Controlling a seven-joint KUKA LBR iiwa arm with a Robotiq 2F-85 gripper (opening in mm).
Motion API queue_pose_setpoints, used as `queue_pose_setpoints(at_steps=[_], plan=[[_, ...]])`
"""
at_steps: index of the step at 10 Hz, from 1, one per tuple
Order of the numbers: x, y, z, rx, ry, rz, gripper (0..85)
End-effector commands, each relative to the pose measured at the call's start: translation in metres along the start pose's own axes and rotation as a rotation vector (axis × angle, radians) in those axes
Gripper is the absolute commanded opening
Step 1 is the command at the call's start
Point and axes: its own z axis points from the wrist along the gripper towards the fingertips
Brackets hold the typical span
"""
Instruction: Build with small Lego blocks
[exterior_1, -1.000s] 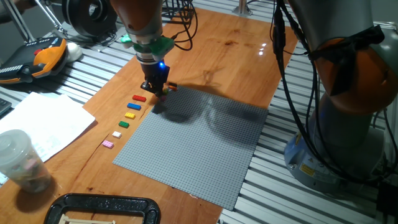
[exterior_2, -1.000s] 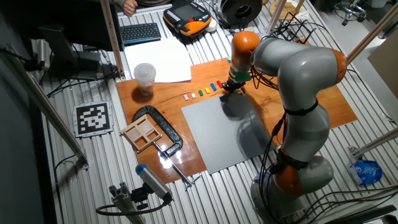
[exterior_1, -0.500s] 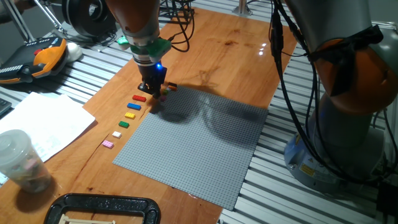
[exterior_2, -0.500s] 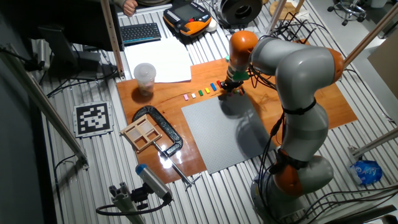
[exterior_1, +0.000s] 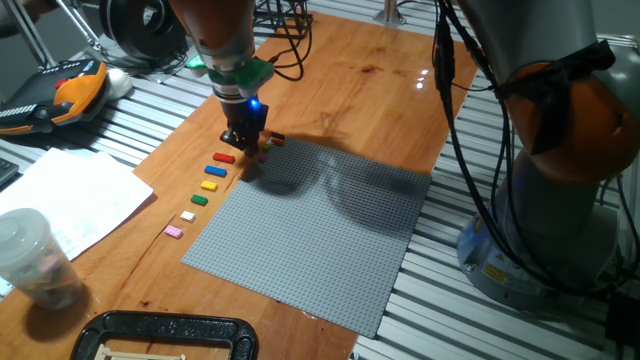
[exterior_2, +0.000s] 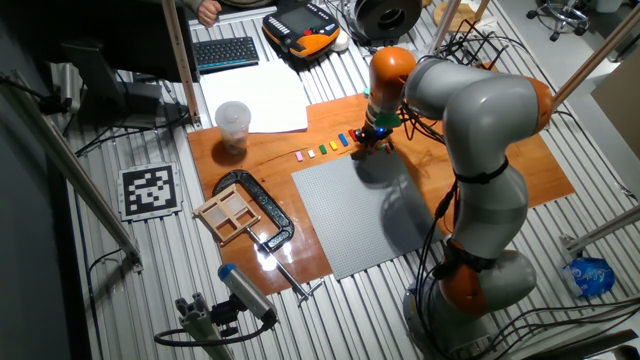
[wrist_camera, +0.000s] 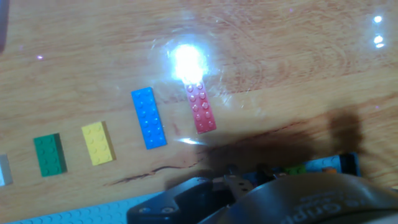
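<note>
one red brick (wrist_camera: 202, 108) lies just beyond the gripper (exterior_1: 246, 146).

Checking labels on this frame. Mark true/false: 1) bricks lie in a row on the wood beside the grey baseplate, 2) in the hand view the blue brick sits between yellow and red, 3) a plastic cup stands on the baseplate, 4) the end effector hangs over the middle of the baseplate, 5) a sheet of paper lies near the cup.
1) True. The bricks line up on the wood along the baseplate edge.
2) True. Blue brick lies between the yellow brick and the red brick.
3) False. The cup stands off the baseplate, on the wood.
4) False. The end effector is at the baseplate's far corner, by the row's end.
5) True. The paper lies right beside it.
</note>
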Motion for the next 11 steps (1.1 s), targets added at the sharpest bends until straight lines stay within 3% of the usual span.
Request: queue_pose_setpoints(at_steps=[1,2,4,5,7,11], plan=[[-0.0001,-0.0001,0.0000,0.010,0.007,-0.012,17.0],[-0.0001,-0.0001,0.0000,0.008,0.012,-0.020,17.0],[-0.0001,-0.0001,0.0000,0.033,0.009,-0.028,17.0],[-0.0001,-0.0001,0.0000,0.010,0.010,-0.035,17.0],[-0.0001,-0.0001,0.0000,0.017,-0.013,-0.078,17.0],[-0.0001,-0.0001,0.0000,0.019,-0.035,-0.114,17.0]])
